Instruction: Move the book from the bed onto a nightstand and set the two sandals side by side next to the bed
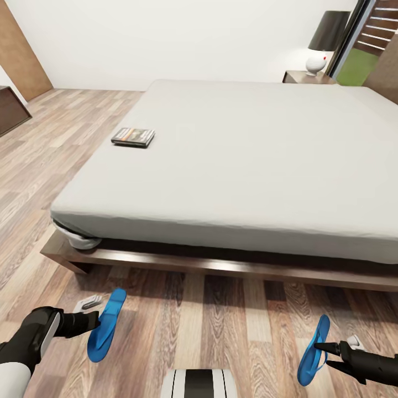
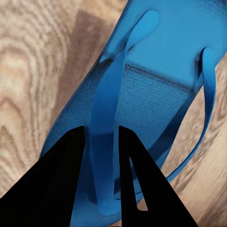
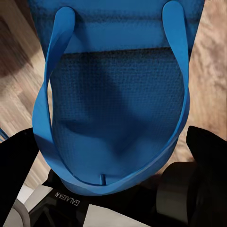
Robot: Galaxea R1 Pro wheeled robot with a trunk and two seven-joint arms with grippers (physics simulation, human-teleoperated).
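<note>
Left gripper (image 1: 95,319): lower left of the head view, fingers (image 2: 61,179) closed on a strap of the left sandal (image 1: 106,326), which is held tilted above the floor (image 1: 221,326).
Right gripper (image 1: 319,347): lower right of the head view, pinched on the right sandal (image 1: 313,351), which stands on edge; how tightly, I cannot tell from the wrist view.
Sandals: well apart, both in front of the bed's near frame.
Book (image 1: 132,136): flat on the mattress, left-centre of the frame, near the left edge of the bed (image 1: 249,160).
Nightstand (image 1: 307,77): upper right, beyond the bed, carrying a lamp (image 1: 323,41) with a dark shade.
Dark furniture (image 1: 11,110): upper left edge.
</note>
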